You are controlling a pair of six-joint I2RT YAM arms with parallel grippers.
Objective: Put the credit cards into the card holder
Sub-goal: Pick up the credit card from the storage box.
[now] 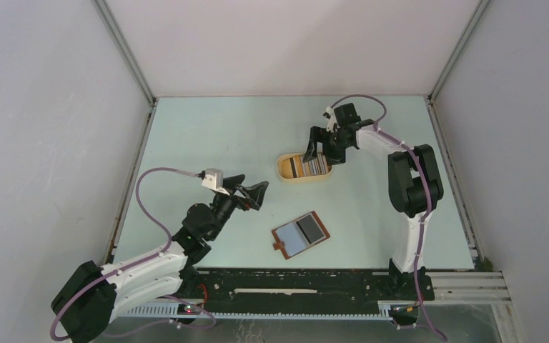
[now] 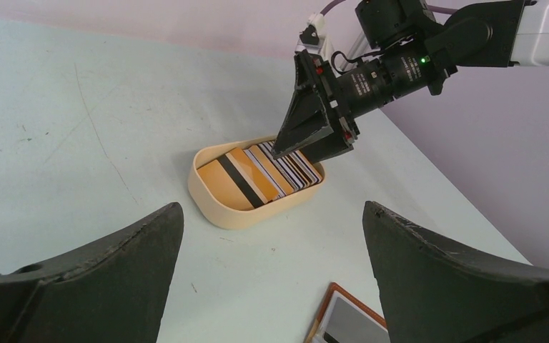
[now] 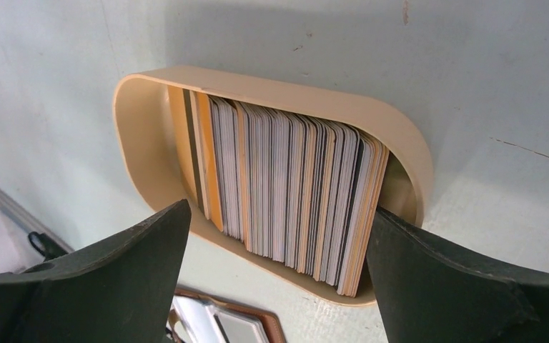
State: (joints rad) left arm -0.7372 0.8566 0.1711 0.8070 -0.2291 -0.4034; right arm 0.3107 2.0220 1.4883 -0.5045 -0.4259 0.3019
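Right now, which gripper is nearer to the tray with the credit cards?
The right. The right gripper hangs open directly over the tray and its credit cards; the left gripper sits apart, toward the near-left.

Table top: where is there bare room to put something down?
Bare: the far-left table beyond the left gripper, and the near-right stretch between the card holder and the right arm's base. Crowded: the middle, where the right gripper hangs open over the tan tray of credit cards.
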